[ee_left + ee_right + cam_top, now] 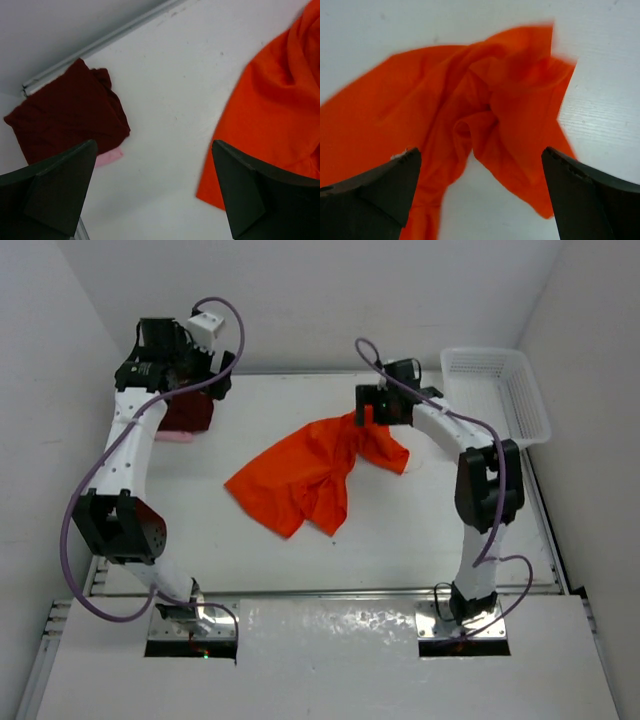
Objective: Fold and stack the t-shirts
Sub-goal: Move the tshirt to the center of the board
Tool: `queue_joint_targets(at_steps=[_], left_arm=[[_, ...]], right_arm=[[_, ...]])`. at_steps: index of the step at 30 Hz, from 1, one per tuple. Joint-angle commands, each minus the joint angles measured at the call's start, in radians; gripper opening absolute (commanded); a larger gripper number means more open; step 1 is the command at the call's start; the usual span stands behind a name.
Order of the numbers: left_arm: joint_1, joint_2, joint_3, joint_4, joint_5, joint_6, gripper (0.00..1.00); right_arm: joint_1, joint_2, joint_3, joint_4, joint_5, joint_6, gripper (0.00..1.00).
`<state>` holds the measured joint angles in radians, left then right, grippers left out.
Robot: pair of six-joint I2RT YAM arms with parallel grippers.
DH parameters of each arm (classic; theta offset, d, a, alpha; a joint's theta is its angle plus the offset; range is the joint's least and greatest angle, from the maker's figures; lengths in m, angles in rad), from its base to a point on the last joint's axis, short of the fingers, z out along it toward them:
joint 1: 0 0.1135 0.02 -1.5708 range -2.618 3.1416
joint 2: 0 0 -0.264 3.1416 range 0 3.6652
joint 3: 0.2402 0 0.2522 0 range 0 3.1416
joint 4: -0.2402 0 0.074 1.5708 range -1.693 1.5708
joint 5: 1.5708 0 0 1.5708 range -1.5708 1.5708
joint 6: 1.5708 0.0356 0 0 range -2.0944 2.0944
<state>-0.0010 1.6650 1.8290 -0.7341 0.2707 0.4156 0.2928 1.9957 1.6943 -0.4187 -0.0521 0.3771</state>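
here, orange t-shirt (310,480): rumpled, middle of the table (430,530).
maroon t-shirt (188,412): folded, far-left corner, on top of the pink t-shirt (175,437).
right gripper (481,150): wide open, empty, over the orange t-shirt.
left gripper (154,145): wide open, empty.

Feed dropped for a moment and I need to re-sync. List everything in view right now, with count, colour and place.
orange t-shirt: one, bright orange, crumpled and unfolded, mid-table
maroon t-shirt: one, dark maroon, folded, far left corner, lying on the pink one
pink t-shirt: one, light pink, under the maroon t-shirt, only an edge showing
lattice basket: one, white, far right, at the table's edge
table: one, white, under the shirts
left gripper: one, black fingers, jaws open, above bare table between the maroon and orange t-shirts
right gripper: one, black fingers, jaws open, holding nothing, above the orange t-shirt's bunched end
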Motion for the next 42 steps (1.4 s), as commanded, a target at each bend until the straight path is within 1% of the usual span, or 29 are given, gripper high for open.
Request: queue_joint_targets(at_steps=[1, 2, 3, 4, 5, 7, 8, 9, 10, 12, 13, 14, 17, 18, 21, 24, 26, 27, 28, 29, 30, 31, 34, 37, 38, 39, 40, 41, 42], left_arm=[[0.005, -0.045, -0.095, -0.053, -0.010, 0.060, 0.97], [0.048, -0.059, -0.162, -0.042, 0.011, 0.049, 0.97], [0.121, -0.070, -0.193, -0.030, 0.083, 0.020, 0.96], [0.160, -0.083, -0.217, -0.002, 0.106, 0.000, 0.96], [0.191, -0.085, -0.250, 0.005, 0.113, -0.018, 0.95], [0.246, -0.090, -0.275, 0.007, 0.087, -0.028, 0.94], [0.257, -0.094, -0.302, 0.006, 0.078, -0.024, 0.93], [0.268, -0.108, -0.319, 0.006, 0.073, -0.015, 0.93], [0.274, -0.116, -0.356, 0.012, 0.073, -0.014, 0.93], [0.289, -0.148, -0.391, 0.033, 0.078, -0.018, 0.93], [0.291, -0.155, -0.422, 0.041, 0.078, -0.017, 0.93], [0.297, -0.165, -0.431, 0.050, 0.070, -0.020, 0.93], [0.312, -0.185, -0.450, 0.044, 0.062, -0.011, 0.93], [0.317, -0.191, -0.451, 0.041, 0.061, -0.008, 0.93], [0.328, -0.203, -0.459, 0.036, 0.074, -0.005, 0.93], [0.328, -0.206, -0.464, 0.033, 0.091, -0.006, 0.93], [0.329, -0.205, -0.459, 0.035, 0.104, -0.011, 0.93], [0.329, -0.205, -0.456, 0.035, 0.107, -0.011, 0.93], [0.329, -0.205, -0.453, 0.036, 0.108, -0.014, 0.93], [0.329, -0.203, -0.450, 0.038, 0.108, -0.014, 0.93], [0.329, -0.203, -0.448, 0.038, 0.107, -0.015, 0.93], [0.329, -0.203, -0.447, 0.039, 0.105, -0.015, 0.93], [0.329, -0.200, -0.441, 0.044, 0.111, -0.017, 0.93], [0.329, -0.185, -0.401, 0.061, 0.093, -0.031, 0.93], [0.329, -0.173, -0.386, 0.061, 0.081, -0.034, 0.93], [0.329, -0.166, -0.346, 0.062, 0.065, -0.040, 0.93], [0.331, -0.162, -0.323, 0.065, 0.052, -0.058, 0.93], [0.340, -0.150, -0.301, 0.074, 0.018, -0.069, 0.93], [0.348, -0.145, -0.253, 0.082, 0.003, -0.084, 0.94]], right_arm=[[0.040, -0.206, -0.217, 0.052, 0.051, -0.164, 0.99], [0.086, -0.321, -0.295, 0.119, 0.051, -0.196, 0.99], [0.116, -0.365, -0.364, 0.173, 0.044, -0.257, 0.99], [0.146, -0.398, -0.460, 0.231, 0.022, -0.283, 0.86], [0.219, -0.435, -0.490, 0.244, -0.042, -0.312, 0.63], [0.316, -0.440, -0.550, 0.254, -0.048, -0.356, 0.13], [0.430, -0.414, -0.562, 0.262, -0.032, -0.368, 0.00], [0.547, -0.388, -0.556, 0.256, -0.025, -0.435, 0.31], [0.596, -0.352, -0.538, 0.245, -0.016, -0.455, 0.46], [0.666, -0.201, -0.420, 0.171, 0.006, -0.481, 0.62], [0.707, -0.145, -0.369, 0.137, 0.018, -0.477, 0.66], [0.720, -0.041, -0.275, 0.074, 0.026, -0.469, 0.66], [0.744, 0.076, -0.171, 0.020, 0.035, -0.448, 0.68], [0.744, 0.121, -0.162, 0.003, 0.050, -0.436, 0.68], [0.744, 0.156, -0.162, -0.012, 0.141, -0.425, 0.68], [0.746, 0.192, -0.156, -0.043, 0.176, -0.411, 0.67], [0.744, 0.202, -0.182, -0.045, 0.164, -0.400, 0.63], [0.746, 0.206, -0.195, -0.039, 0.152, -0.394, 0.47], [0.747, 0.213, -0.223, -0.032, 0.117, -0.385, 0.37], [0.746, 0.228, -0.232, -0.035, 0.088, -0.383, 0.16], [0.747, 0.235, -0.240, -0.040, 0.084, -0.385, 0.05], [0.746, 0.239, -0.243, -0.045, 0.083, -0.385, 0.00], [0.752, 0.238, -0.162, -0.086, 0.046, -0.397, 0.00], [0.753, 0.258, 0.181, -0.201, -0.084, -0.385, 0.00], [0.753, 0.296, 0.432, -0.239, -0.195, -0.365, 0.00], [0.753, 0.313, 0.547, -0.229, -0.265, -0.331, 0.00], [0.752, 0.319, 0.643, -0.186, -0.326, -0.249, 0.00], [0.747, 0.277, 0.684, -0.002, -0.380, -0.191, 0.00], [0.723, 0.231, 0.648, 0.121, -0.426, -0.116, 0.00]])
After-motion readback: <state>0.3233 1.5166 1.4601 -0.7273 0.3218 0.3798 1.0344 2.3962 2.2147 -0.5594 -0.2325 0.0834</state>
